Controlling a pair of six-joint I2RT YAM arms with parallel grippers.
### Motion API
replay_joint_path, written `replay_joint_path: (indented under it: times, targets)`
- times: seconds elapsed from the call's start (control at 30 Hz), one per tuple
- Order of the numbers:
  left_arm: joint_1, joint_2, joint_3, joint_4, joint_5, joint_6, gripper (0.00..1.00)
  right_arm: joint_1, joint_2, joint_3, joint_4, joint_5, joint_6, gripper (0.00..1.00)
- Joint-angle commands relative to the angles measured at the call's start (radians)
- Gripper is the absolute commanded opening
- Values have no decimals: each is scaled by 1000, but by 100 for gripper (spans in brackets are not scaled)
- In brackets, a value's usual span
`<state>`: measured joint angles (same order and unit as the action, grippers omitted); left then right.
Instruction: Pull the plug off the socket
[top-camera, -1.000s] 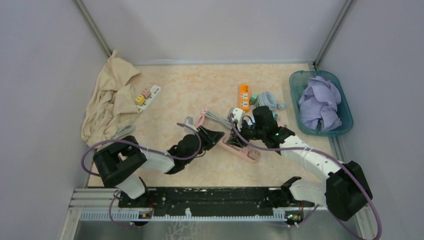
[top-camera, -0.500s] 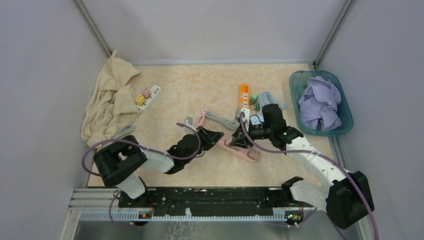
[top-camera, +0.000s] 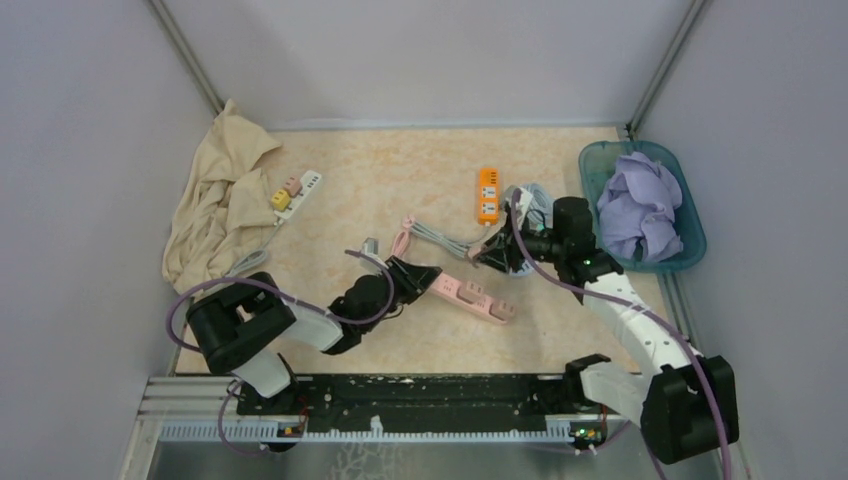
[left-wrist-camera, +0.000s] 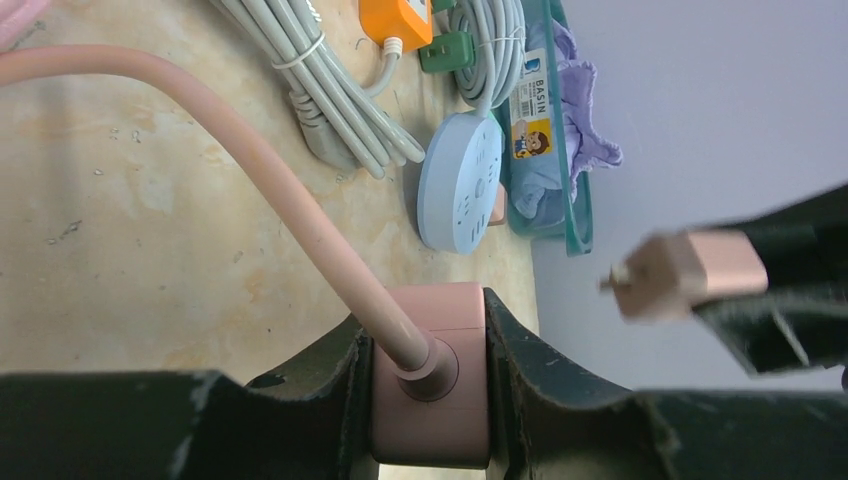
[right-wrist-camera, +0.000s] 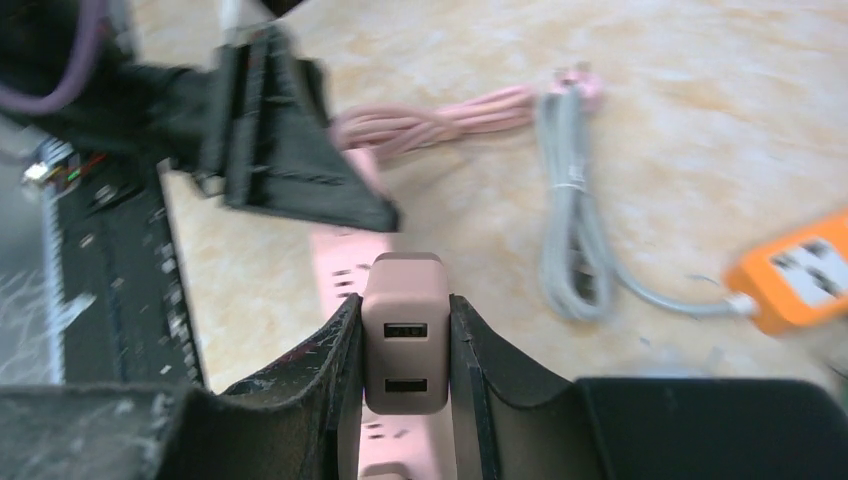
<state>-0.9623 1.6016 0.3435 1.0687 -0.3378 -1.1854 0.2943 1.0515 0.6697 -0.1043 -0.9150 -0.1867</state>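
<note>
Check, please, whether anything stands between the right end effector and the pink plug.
Nothing visible does. The right end effector is shut on the pink plug, gripping it on both sides, and holds it in the air, off the pink power strip. The left end effector clamps that strip at its cord end.

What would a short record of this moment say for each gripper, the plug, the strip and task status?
left gripper: shut on the cord end of the pink power strip
right gripper: shut on the pink plug
plug: clear of the strip, prongs bare, held off the table
strip: held up off the table
task status: plug appears out of the socket
</note>
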Motion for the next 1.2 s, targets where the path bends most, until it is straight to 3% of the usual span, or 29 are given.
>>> replay_joint_path:
  times: [0.0,0.13,0.33,0.57,0.9,1.07,1.17]
  targets:
    - [11,26,-84,-43,7,182,0,-60,-1,12,160,284,172,0]
    - [11,39,-130,90,50,223,0,-76,66,13,191,468,266,0]
    - [10,50,-175,180,81,247,0,-107,148,22,218,571,364,0]
    - [11,59,-186,194,100,259,0,-140,236,26,262,465,386,0]
    - [11,61,-198,218,118,251,0,-117,436,182,213,398,357,15]
    - [11,49,-189,194,120,256,0,-102,474,205,217,443,348,38]
    - [11,47,-181,187,122,257,0,-100,485,213,198,468,340,45]
